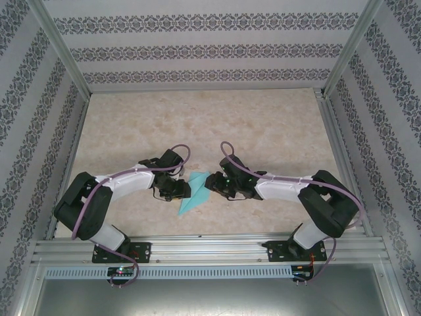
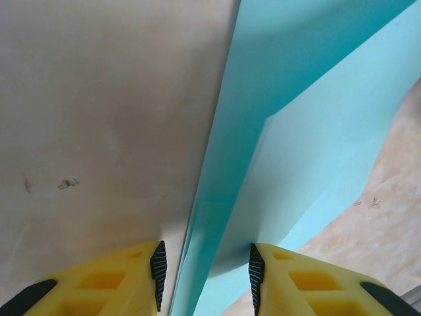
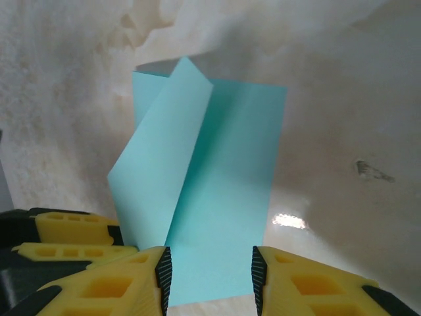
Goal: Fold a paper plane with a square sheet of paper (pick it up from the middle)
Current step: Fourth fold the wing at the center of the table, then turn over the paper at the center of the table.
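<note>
Creasing well here means pressing on the fold line itself, so each pair should square up to it before closing. The left fingers stand partly open and grip nothing. The paper runs out from between them, ahead and to their right, over the table. The right fingers are equally parted and empty, with the paper's near edge between their pads and a flap standing up ahead-left. From above, the long axis lies diagonally between both pairs, its narrow tip pointing back past the left fingers.
</note>
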`<action>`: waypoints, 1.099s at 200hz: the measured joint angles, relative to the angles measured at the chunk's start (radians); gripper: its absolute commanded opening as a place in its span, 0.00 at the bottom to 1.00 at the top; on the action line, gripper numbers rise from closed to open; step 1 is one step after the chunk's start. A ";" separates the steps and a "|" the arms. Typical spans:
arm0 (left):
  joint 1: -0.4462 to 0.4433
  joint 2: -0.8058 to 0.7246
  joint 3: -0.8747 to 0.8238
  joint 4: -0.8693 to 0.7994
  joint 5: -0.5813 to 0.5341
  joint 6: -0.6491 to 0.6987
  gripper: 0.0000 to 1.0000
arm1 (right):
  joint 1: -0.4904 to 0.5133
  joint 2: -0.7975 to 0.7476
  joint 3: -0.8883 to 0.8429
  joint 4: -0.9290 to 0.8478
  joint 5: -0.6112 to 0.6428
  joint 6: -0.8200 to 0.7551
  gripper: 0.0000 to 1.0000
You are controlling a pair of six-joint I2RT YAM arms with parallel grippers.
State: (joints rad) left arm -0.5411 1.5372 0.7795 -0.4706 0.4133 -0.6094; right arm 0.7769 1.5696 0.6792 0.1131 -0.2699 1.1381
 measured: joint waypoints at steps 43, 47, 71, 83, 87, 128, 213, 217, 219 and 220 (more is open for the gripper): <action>0.000 0.016 0.000 0.000 0.005 -0.004 0.37 | 0.013 0.029 -0.043 0.065 -0.007 0.072 0.39; 0.000 0.017 0.000 0.000 0.005 -0.004 0.36 | 0.016 0.030 -0.045 0.069 -0.008 0.076 0.39; 0.000 0.018 0.000 0.000 0.003 -0.009 0.34 | 0.020 0.036 -0.048 0.090 -0.009 0.095 0.38; 0.000 0.020 0.000 0.000 0.001 -0.016 0.32 | 0.020 0.039 -0.048 0.099 -0.009 0.099 0.38; 0.000 0.021 0.000 0.000 0.000 -0.017 0.31 | 0.020 0.039 -0.047 0.102 -0.009 0.102 0.38; 0.000 0.026 0.000 0.000 -0.003 -0.055 0.22 | 0.020 0.040 -0.048 0.108 -0.011 0.114 0.37; -0.011 0.028 -0.001 0.015 0.004 -0.154 0.14 | 0.026 0.039 -0.061 0.108 -0.010 0.113 0.37; -0.015 0.028 -0.001 0.018 0.006 -0.160 0.14 | 0.026 0.039 -0.062 0.108 -0.010 0.113 0.37; -0.016 0.028 -0.001 0.019 0.006 -0.162 0.14 | 0.026 0.039 -0.062 0.108 -0.010 0.113 0.37; -0.017 0.027 -0.001 0.021 0.008 -0.163 0.14 | 0.026 0.039 -0.062 0.108 -0.010 0.113 0.37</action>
State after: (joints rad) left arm -0.5579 1.5646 0.7784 -0.4500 0.4210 -0.7727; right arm 0.8032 1.6089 0.6174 0.2211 -0.2798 1.2514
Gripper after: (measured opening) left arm 0.142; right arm 0.367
